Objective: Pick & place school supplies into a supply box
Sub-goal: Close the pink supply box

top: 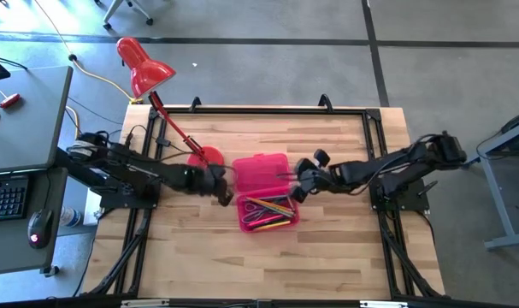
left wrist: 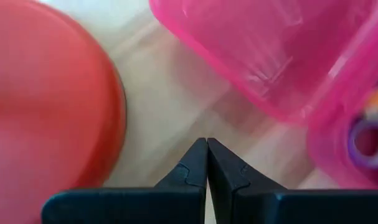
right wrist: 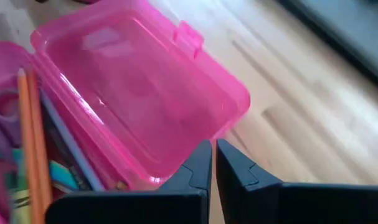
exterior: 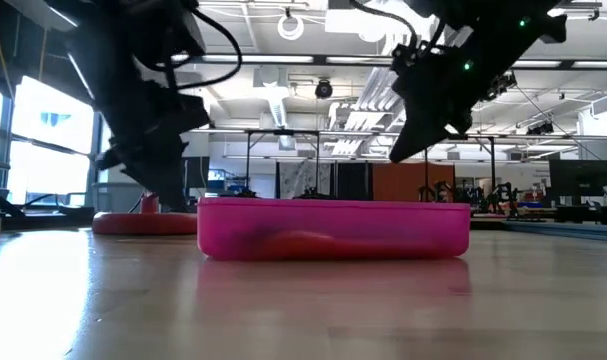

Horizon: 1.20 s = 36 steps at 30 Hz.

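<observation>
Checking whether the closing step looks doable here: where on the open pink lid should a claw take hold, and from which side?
Grip the small latch tab on the free long edge of the lid, opposite the hinge. The lid lies flat, open behind the supply box, so that edge gives the most swing. The right claw, shut, hovers nearest, so coming from the right seems best. The left claw, also shut, sits beside the lamp base.

Supply box [top: 265,201] sits mid-table [top: 327,257], supplies [top: 269,208] apparently inside, lamp base [top: 205,157] left.
</observation>
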{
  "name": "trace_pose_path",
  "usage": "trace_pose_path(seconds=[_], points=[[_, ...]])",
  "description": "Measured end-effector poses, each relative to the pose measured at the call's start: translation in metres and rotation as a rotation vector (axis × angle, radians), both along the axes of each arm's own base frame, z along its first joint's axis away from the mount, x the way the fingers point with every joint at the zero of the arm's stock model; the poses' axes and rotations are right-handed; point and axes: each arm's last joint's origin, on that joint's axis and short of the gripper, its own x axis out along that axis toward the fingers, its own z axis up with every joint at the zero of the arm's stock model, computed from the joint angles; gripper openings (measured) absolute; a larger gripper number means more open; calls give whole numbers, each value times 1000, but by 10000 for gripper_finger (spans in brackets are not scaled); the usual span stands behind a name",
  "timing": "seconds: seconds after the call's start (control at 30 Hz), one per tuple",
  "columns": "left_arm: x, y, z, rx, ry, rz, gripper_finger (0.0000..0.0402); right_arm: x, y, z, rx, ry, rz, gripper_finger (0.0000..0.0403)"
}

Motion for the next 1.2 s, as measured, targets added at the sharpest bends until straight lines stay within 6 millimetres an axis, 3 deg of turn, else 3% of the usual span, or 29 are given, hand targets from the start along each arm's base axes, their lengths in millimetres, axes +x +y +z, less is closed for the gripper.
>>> trace_pose_path(seconds=[0.13, 0.23, 0.43, 0.63, 0.93, 1.2], points=[[7, 19, 0, -37, -58, 9, 39, -8, -18, -4, 159, 61, -51, 0], [9, 28, 1, -60, -78, -8, 39, -13, -30, -23, 250, 74, -71, 0], [8, 44, 0, -89, -49, -45, 39, -35, -48, -70, 403, -189, -32, 0], [8, 65, 2, -112, -77, -30, 39, -63, -58, -93, 483, -272, -107, 0], [12, 75, 5, -143, -155, -34, 39, -34, -65, -81, 466, -263, -109, 0], [11, 74, 5, -123, -141, -40, 39, -3, -78, -96, 476, -150, -129, 0]])
